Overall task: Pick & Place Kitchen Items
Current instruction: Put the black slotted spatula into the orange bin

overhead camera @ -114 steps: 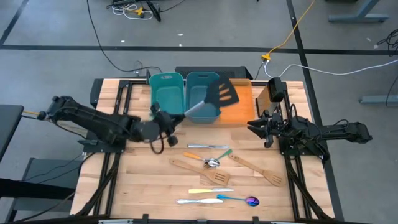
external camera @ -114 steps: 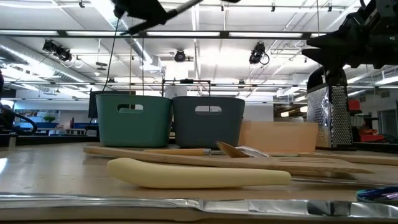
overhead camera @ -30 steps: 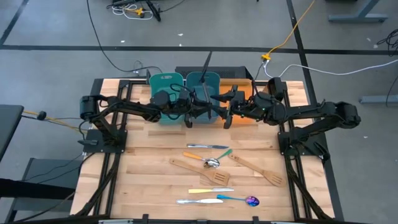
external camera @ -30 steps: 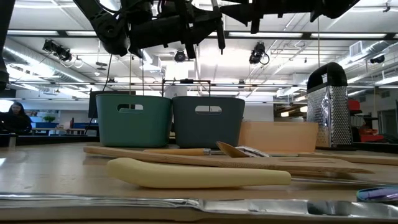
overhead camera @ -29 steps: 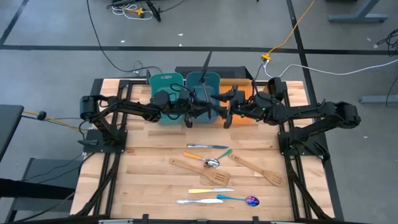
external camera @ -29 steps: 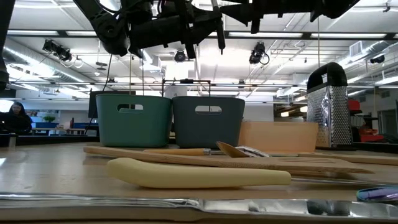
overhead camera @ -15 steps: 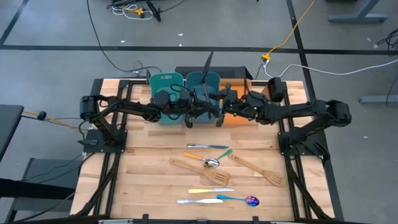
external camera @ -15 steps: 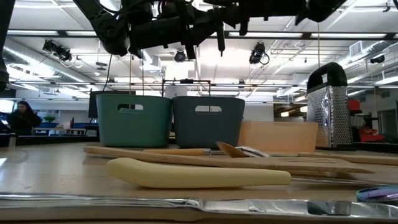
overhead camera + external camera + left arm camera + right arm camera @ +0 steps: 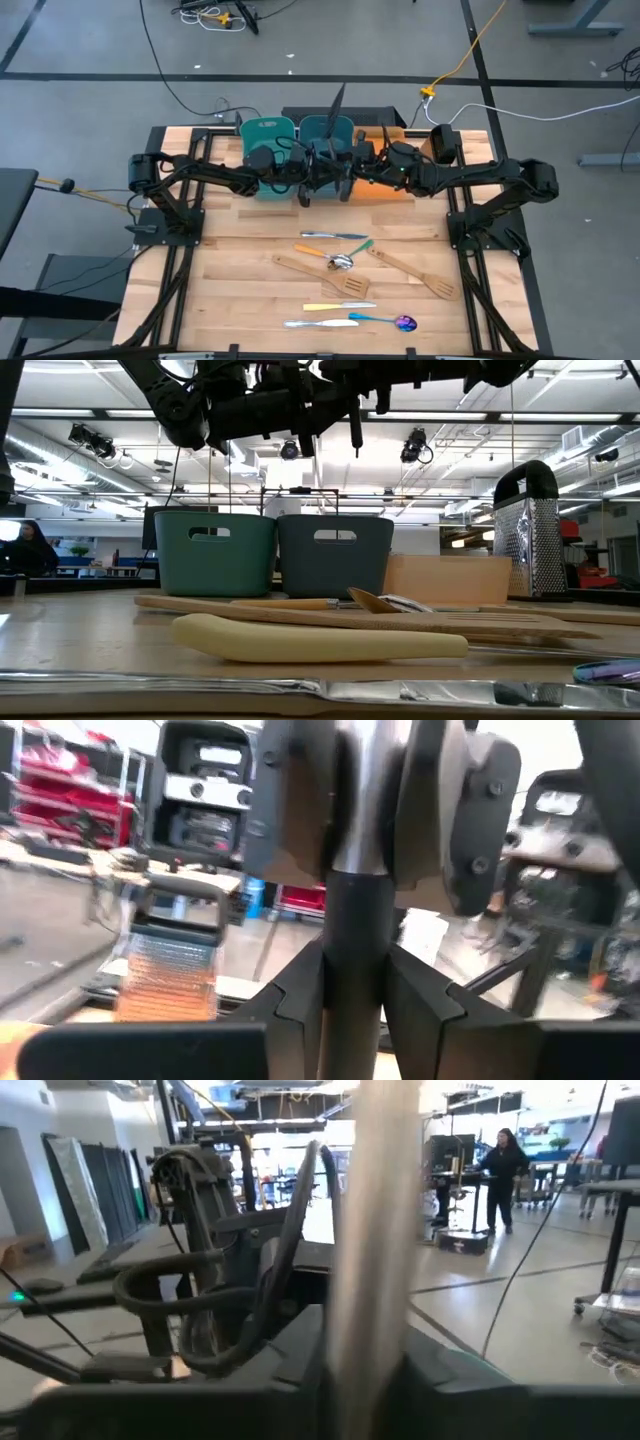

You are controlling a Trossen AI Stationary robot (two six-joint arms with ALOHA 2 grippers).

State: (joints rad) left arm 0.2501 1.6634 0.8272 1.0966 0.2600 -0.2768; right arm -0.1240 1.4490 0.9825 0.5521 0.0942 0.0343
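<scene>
1. The black slotted spatula with a silver handle (image 9: 335,125) stands nearly upright above the two teal plastic bins (image 9: 268,140), over the right-hand bin; its long axis runs up and down, and seen from above it leans slightly toward the far edge of the table.
2. The left gripper (image 9: 318,172) reaches in level from the left, its forearm stretched across the bins; its fingers (image 9: 295,1010) are closed narrowly around the spatula's handle (image 9: 352,970).
3. The right gripper (image 9: 358,165) reaches in level from the right, meeting the left one above the right-hand bin; its wrist view shows the pale shaft (image 9: 370,1250) rising between its two dark fingers (image 9: 300,1365), set close on either side, gripping it.
4. The flat orange tray (image 9: 385,190) lies just right of the bins, under the right arm.
5. Well apart, toward the near edge of the wooden table (image 9: 240,280), lie the two pale wooden spatulas (image 9: 322,274), mostly crosswise; the cutlery (image 9: 332,236) and the blue-handled purple spoon (image 9: 385,321) lie among them.
</scene>
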